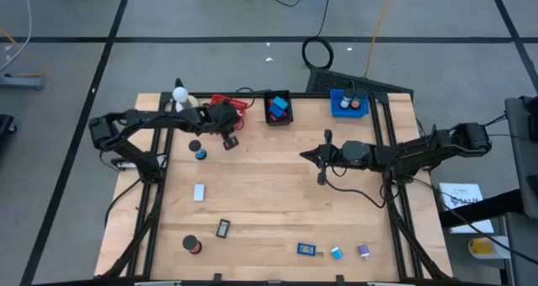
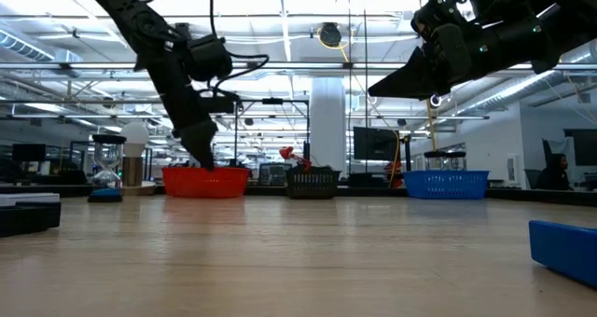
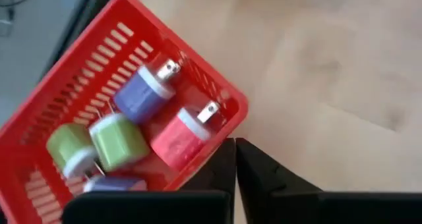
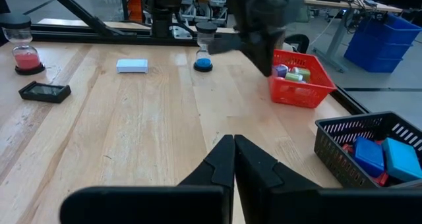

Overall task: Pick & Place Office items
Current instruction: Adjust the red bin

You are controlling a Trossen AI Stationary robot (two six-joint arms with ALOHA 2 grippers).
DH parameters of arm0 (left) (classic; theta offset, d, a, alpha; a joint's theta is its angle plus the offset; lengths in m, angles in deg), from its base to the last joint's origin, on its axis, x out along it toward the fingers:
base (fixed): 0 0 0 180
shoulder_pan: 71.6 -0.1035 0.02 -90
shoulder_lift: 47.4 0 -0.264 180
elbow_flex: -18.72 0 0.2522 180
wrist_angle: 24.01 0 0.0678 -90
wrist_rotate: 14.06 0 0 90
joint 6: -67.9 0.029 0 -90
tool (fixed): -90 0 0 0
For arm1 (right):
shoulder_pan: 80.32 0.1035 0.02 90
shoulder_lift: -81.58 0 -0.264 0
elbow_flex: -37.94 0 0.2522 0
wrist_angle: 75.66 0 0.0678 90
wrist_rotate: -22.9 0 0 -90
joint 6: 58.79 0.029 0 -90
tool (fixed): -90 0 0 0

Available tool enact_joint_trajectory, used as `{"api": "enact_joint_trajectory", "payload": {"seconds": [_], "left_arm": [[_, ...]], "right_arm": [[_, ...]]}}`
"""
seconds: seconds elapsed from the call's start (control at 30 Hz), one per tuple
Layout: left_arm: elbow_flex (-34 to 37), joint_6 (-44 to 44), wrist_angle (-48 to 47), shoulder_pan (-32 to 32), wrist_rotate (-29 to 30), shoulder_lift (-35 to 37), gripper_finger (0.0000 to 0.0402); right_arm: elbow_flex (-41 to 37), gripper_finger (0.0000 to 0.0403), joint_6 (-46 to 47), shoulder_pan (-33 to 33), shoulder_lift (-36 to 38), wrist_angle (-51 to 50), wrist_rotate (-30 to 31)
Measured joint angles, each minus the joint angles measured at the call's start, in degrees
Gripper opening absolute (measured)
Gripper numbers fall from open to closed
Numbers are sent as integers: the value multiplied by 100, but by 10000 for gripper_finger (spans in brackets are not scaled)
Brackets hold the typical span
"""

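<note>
My left gripper is shut, its tips at the corner rim of the red bin, also seen in the high view and low view. In the bin lie purple, red and green plug-like pieces. My right gripper is shut and empty, held above mid-table. Loose on the table: a blue-based hourglass, a light block, a black-framed rectangle, a red-based hourglass, a blue rectangle, a light-blue block and a purple piece. My left gripper's shut fingertips stand at the red bin's corner rim, coming down at a slant. I cannot tell whether they touch it.
A black bin with blue blocks and a blue bin stand along the far edge beside the red bin. A white ball on a tan base stands at the far left corner.
</note>
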Motion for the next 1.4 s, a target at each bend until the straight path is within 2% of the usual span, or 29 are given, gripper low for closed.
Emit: {"api": "enact_joint_trajectory", "payload": {"seconds": [0.23,0.47,0.6,0.77,0.9,1.4], "left_arm": [[2,116,829,-206,356,-378,14],[2,16,831,-342,425,-500,9],[2,-18,350,-197,612,-232,17],[2,-332,-684,-83,959,24,4],[2,-684,-1328,-191,1427,30,10],[2,-1289,-1652,-637,1813,30,7]], "right_arm": [[0,4,-2,0,0,-12,1],[0,4,0,0,0,-24,-1],[0,4,0,0,0,-23,-1],[0,4,1,0,0,-22,-1],[0,4,46,2,0,-22,-4],[0,4,46,2,0,-22,-1]]}}
